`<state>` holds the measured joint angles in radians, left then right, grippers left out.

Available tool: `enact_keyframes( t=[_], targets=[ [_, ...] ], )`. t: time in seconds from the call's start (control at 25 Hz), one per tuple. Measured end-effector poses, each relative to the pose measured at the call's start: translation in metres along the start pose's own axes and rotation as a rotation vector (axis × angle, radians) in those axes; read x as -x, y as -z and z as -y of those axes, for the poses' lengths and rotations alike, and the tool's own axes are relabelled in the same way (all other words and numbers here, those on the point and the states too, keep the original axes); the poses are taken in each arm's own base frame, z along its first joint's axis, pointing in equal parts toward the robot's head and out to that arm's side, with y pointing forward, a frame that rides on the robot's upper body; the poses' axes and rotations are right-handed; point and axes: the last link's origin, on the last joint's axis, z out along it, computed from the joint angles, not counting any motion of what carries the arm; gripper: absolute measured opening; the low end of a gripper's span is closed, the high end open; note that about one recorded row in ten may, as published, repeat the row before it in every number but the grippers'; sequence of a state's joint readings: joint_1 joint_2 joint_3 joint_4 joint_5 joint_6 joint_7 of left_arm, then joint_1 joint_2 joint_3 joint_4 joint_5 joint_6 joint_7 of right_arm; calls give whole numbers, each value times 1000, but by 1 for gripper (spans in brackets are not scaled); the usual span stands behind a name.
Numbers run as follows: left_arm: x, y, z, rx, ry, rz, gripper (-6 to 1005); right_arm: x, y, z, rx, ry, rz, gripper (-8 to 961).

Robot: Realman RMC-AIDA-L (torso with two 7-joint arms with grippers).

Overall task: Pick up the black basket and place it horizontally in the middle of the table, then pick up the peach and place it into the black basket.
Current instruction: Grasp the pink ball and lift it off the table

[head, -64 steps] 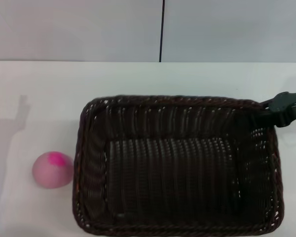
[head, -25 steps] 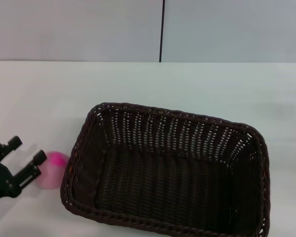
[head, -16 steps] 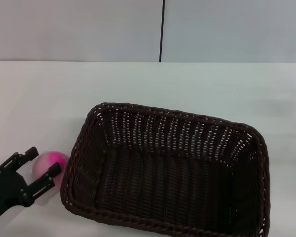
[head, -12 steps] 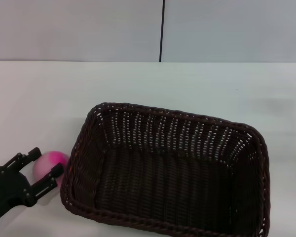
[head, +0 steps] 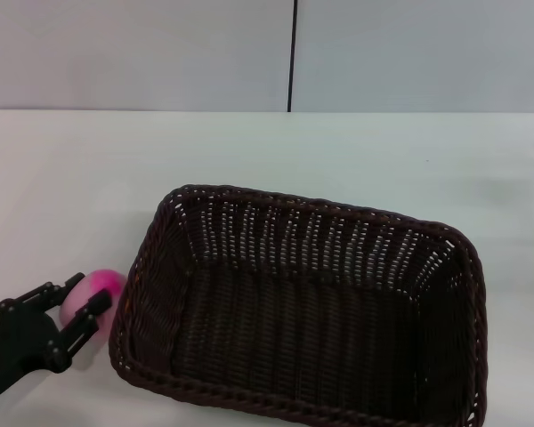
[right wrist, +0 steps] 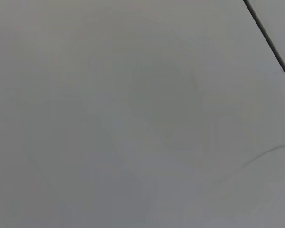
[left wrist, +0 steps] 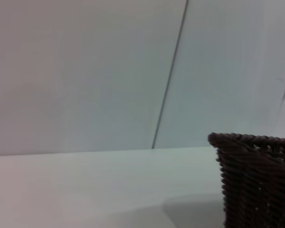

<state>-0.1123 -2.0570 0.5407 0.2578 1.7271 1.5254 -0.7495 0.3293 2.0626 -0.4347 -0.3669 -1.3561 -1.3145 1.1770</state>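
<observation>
Left gripper (head: 78, 299) reaches in from the seven o'clock corner of the head view, its black fingers (head: 96, 305) spread apart with both at the near left side of the peach (head: 96, 286). Whether the fingers touch the fruit cannot be told, but they are not clenched on it; the gripper is closing on the fruit from the near side. That pale-pink fruit, its magenta patch facing up, rests on the white surface (head: 267, 151) at about eight o'clock, just beside the outer wall of the black basket (head: 303, 320) at the basket's left end. It is outside the basket, not in it.

Dark and woven, the basket sits upright on the surface, filling the lower centre and the four o'clock part of the head view, with its long side running roughly left to right and slightly skewed, the right end nearer the robot. Its inside shows only the woven floor.

From the left wrist view, one braided corner of the basket (left wrist: 256, 180) rises from the surface, with a pale wall behind. No right gripper shows anywhere; the right wrist view gives only a plain grey field.
</observation>
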Motion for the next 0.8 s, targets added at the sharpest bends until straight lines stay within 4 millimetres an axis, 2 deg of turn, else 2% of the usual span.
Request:
enact_keyframes(
  t=[0.28,0.4,0.8],
  targets=[
    [0,-4,-1,16,-5,7,355,-2,-2,0,-7,4,-2,625],
    [-1,-4,-1,15,-5,3,284,-2,-4,-1,-6,4,-3,625],
    [-14,-3,2,-11,9,-93,226,-6,-7,-2,-10,-10,-12,624]
  ],
)
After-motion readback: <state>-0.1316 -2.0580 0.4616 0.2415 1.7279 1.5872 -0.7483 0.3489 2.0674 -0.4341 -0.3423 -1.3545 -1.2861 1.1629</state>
